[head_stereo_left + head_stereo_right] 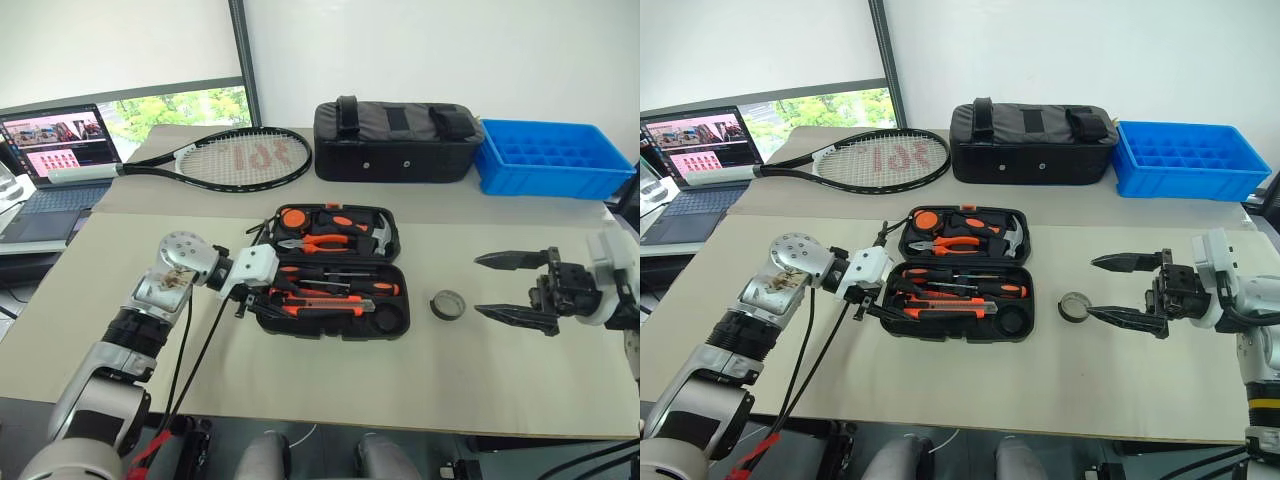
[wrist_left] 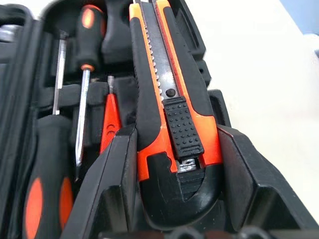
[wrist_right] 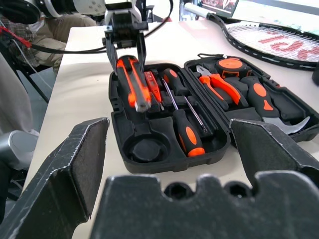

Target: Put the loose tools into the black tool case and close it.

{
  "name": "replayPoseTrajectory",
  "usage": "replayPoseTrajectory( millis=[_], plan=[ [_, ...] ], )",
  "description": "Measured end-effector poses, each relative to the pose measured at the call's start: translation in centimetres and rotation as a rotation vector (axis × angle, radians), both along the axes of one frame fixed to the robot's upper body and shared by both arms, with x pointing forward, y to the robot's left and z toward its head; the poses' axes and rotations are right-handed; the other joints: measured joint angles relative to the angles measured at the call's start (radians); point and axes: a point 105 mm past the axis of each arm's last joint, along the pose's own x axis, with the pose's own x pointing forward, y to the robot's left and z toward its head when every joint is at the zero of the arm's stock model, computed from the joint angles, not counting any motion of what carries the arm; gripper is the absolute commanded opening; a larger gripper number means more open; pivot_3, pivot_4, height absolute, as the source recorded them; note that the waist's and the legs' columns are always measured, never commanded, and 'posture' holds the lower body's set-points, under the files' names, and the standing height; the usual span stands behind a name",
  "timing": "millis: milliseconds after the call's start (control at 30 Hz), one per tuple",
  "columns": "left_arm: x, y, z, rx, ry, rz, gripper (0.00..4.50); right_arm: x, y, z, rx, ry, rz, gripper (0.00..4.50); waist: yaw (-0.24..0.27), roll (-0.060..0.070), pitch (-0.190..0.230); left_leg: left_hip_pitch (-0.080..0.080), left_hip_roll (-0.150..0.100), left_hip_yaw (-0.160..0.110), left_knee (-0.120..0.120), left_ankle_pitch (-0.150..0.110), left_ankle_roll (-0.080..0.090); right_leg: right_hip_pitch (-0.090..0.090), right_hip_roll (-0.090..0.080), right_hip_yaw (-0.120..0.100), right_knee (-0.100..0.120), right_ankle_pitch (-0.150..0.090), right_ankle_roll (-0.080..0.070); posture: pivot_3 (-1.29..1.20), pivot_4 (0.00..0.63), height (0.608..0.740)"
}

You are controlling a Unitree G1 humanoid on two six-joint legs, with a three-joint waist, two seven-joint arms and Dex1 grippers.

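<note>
Tools mostly sit in the open case [image 1: 335, 270] mid-table: the left gripper [image 3: 125, 46] holds the knife [image 2: 172, 114] by its butt over the near tray, and if the fingers let go before it seats in its slot, it may ride proud and block the lid. The right gripper [image 1: 1130, 290], fingers spread wide and empty, hangs level by the right edge just beside the tape roll [image 1: 448, 304], which a low sweep could knock away. I count one knife, one roll, and, as far as I can tell, three screwdrivers [image 3: 187, 119] in the tray.
</note>
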Motion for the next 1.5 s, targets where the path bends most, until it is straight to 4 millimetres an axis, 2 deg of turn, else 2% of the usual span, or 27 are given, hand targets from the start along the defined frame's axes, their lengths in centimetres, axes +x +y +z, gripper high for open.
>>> replayPoseTrajectory(
  millis=[233, 533, 567, 633, 733, 900, 1000, 1100, 1200, 1333, 1433, 1500],
  plan=[
    [0.3, 0.2, -0.8, 0.072, -0.002, 0.006, 1.81, -0.7, 0.0, -0.2, -0.01, 0.007, -0.011, 4.5, 0.002, 0.0, 0.0, 0.0, 0.0, 0.0, 0.0, 0.0, 0.0, 0.0, 0.0, 0.0, 0.0, 0.0, 0.0, 0.0, 0.15, 0.708],
    [0.5, 0.8, -1.1, 0.112, 0.011, 0.014, 1.81, -0.6, 0.1, 0.2, -0.002, -0.012, -0.014, 4.5, 0.003, 0.0, 0.0, 0.0, 0.0, 0.0, 0.0, 0.0, 0.0, 0.0, 0.0, 0.0, 0.0, 0.0, 0.0, 0.0, 0.15, 0.708],
    [0.5, 0.8, -1.1, 0.113, 0.012, 0.012, 2.61, -0.5, 0.1, 0.3, -0.002, -0.016, -0.013, 4.5, 0.003, 0.0, 0.0, 0.0, 0.0, 0.0, 0.0, 0.0, 0.0, 0.0, 0.0, 0.0, 0.0, 0.0, 0.0, 0.0, 0.15, 0.708],
    [0.4, 0.8, -1.2, 0.114, 0.013, 0.01, 3.17, -0.5, 0.2, 0.4, -0.002, -0.02, -0.011, 4.5, 0.003, 0.0, 0.0, 0.0, 0.0, 0.0, 0.0, 0.0, 0.0, 0.0, 0.0, 0.0, 0.0, 0.0, 0.0, 0.0, 0.15, 0.708],
    [0.6, 0.6, -1.0, 0.103, -0.018, 0.007, 4.35, -0.5, 0.2, 0.4, -0.002, -0.021, -0.01, 4.5, 0.006, 0.0, 0.0, 0.0, 0.0, 0.0, 0.0, 0.0, 0.0, 0.0, 0.0, 0.0, -0.001, 0.0, 0.0, 0.0, 0.15, 0.708],
    [0.8, -0.5, -0.1, 0.0, -0.026, 0.011, 4.43, -0.4, 0.2, 0.5, -0.002, -0.024, -0.009, 4.5, 0.007, 0.0, 0.0, 0.0, 0.0, 0.0, 0.0, 0.0, 0.0, 0.0, 0.0, 0.0, -0.001, 0.0, 0.0, 0.0, 0.15, 0.708],
    [1.3, -0.6, 1.4, -0.082, -0.029, 0.047, 4.43, -0.4, 0.2, 0.5, -0.002, -0.024, -0.009, 4.5, 0.005, 0.0, 0.0, 0.0, 0.0, 0.0, 0.0, 0.0, 0.0, 0.0, 0.0, 0.0, 0.0, 0.0, 0.0, 0.0, 0.15, 0.708],
    [1.4, -1.3, 2.7, -0.173, -0.011, 0.054, 3.79, -0.4, 0.2, 0.5, 0.001, -0.024, -0.009, 4.5, 0.006, 0.0, 0.0, 0.0, 0.0, 0.0, 0.0, 0.0, 0.0, 0.0, 0.0, 0.0, 0.0, 0.0, 0.0, 0.0, 0.15, 0.708],
    [0.6, -2.4, 3.0, -0.215, 0.009, 0.012, 2.63, -0.3, 0.3, 0.5, 0.003, -0.027, -0.006, 4.5, 0.007, 0.0, 0.0, 0.0, 0.0, 0.0, 0.0, 0.0, 0.0, 0.001, 0.0, -0.001, 0.0, 0.0, 0.0, 0.0, 0.15, 0.708],
    [-0.5, -4.0, 1.3, -0.216, 0.052, -0.043, 1.05, -0.3, 0.4, 0.5, 0.004, -0.028, -0.002, 4.5, 0.007, 0.0, 0.0, 0.0, 0.0, 0.0, 0.001, 0.0, 0.0, 0.001, 0.0, 0.0, 0.0, 0.0, 0.0, 0.0, 0.15, 0.708],
    [-0.7, -5.2, 0.4, -0.22, 0.07, -0.062, 0.07, -0.1, 0.6, 0.4, 0.008, -0.022, 0.006, 4.5, 0.007, -0.001, 0.0, 0.0, 0.0, 0.0, 0.001, 0.0, 0.0, 0.001, 0.0, 0.0, 0.0, 0.0, 0.0, 0.0, 0.15, 0.708],
    [-0.6, -5.6, 0.1, -0.234, 0.084, -0.055, 0.03, 0.0, 0.8, 0.3, 0.014, -0.021, 0.009, 4.5, 0.005, -0.001, 0.001, 0.0, 0.0, 0.0, 0.001, 0.0, 0.0, 0.001, 0.0, 0.0, 0.0, 0.0, 0.0, 0.0, 0.15, 0.708]
  ],
)
